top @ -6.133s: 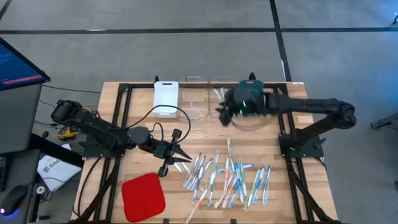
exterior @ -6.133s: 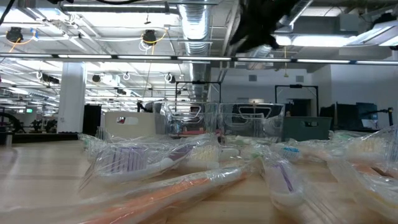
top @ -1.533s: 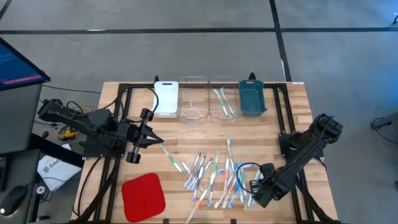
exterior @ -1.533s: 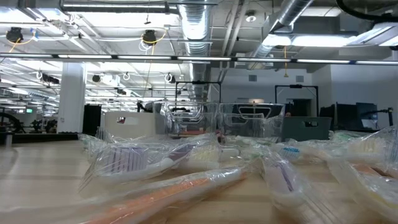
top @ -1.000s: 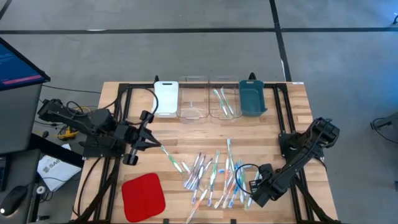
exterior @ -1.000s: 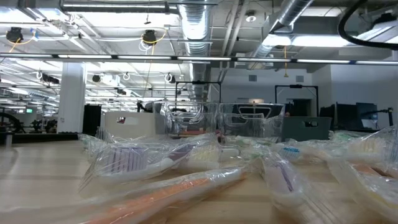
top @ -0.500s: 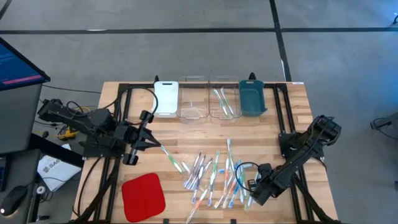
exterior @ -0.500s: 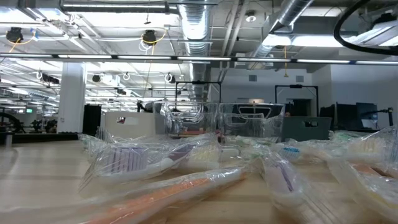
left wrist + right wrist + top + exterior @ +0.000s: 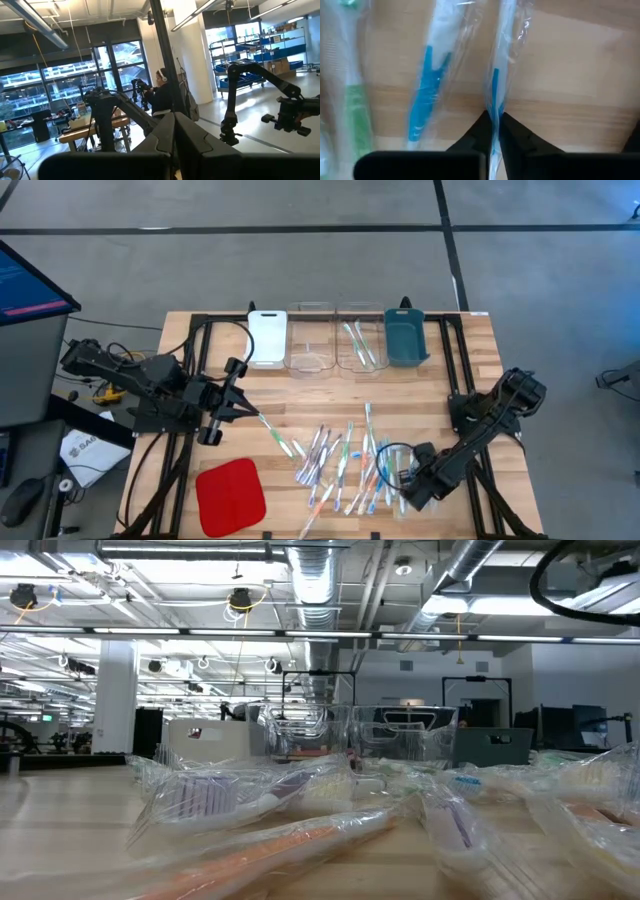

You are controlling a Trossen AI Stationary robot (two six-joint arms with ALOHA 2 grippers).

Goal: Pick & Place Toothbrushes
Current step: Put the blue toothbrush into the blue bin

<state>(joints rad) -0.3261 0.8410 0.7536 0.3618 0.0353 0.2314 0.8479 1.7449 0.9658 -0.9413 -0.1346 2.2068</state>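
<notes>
Several wrapped toothbrushes [image 9: 345,465] lie in a loose pile on the wooden table's near middle; the low view shows them close up [image 9: 270,830]. One lies apart to the pile's left [image 9: 279,436]. My right gripper [image 9: 400,480] is low over the pile's right side, shut on a blue-accented toothbrush [image 9: 495,90]. My left gripper [image 9: 243,407] hangs shut and holding nothing over the table's left part, its fingers [image 9: 174,125] pointing out into the room. My right gripper pinches the blue-accented toothbrush's wrapped handle [image 9: 494,107] between its two fingertips. The fingers come from above, pointing down, one on each long side of the brush. The brush lies flat on the table in its clear wrapper.
Along the far edge stand a white tray [image 9: 267,338], two clear trays [image 9: 310,345], the right one with toothbrushes inside [image 9: 358,342], and a teal tray [image 9: 405,338]. A red square pad [image 9: 230,495] lies near left. Black frame rails flank both sides.
My right gripper has come down a long way from by the far trays, into the pile's right side, and has shut on the blue-accented toothbrush. The brushes lie where they were.
</notes>
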